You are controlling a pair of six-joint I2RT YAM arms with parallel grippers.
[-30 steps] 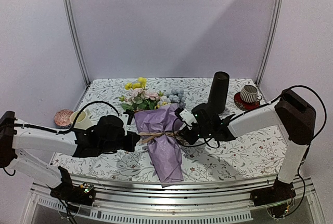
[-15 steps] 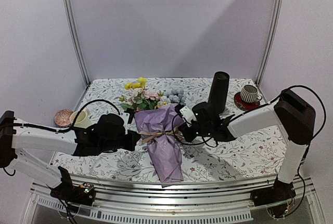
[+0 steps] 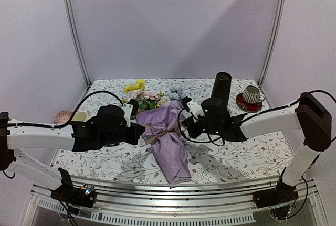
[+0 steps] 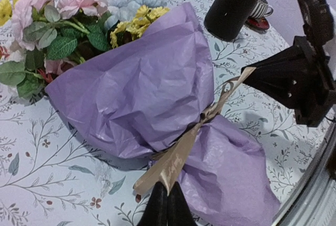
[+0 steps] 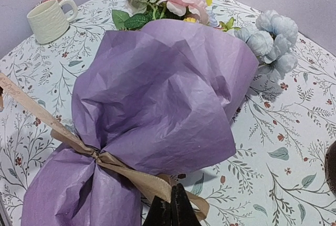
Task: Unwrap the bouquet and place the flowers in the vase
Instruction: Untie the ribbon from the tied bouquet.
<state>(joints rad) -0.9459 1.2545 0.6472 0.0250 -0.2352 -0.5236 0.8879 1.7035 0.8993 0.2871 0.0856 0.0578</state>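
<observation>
Near the middle of the table: the bouquet (image 3: 169,144) lies on its side, blooms toward the far left, pointed tail toward the near edge.
Wrapping: purple paper (image 4: 142,89) is closed around the stems, cinched by the raffia tie (image 5: 113,164).
Left gripper (image 4: 167,190): jaws pressed together on one loose end of the tie, on the bouquet's left.
Right gripper (image 5: 172,195): jaws pinching the tie's other side, on the bouquet's right.
Vase (image 3: 220,93): upright at the far right of the bouquet, apart from it, with nothing seen in it.
Step in hand: undoing the tie, by my reading; unwrapping is barely begun and no flower is out.
Next move: probably drawing the two ends apart, outward and level, so the knot slips. Pull too hard and the whole bundle may drag or the paper tear.
Flowers (image 3: 140,96): pink, yellow and pale blue clusters show at the open end; the stems are hidden, so no stem count.
Count: one bouquet, one vase, one tie with two held ends, two grippers.
Bystanders: one cream mug (image 5: 50,20) at the left, one ribbed cup (image 3: 252,95) on a red saucer at the far right.
</observation>
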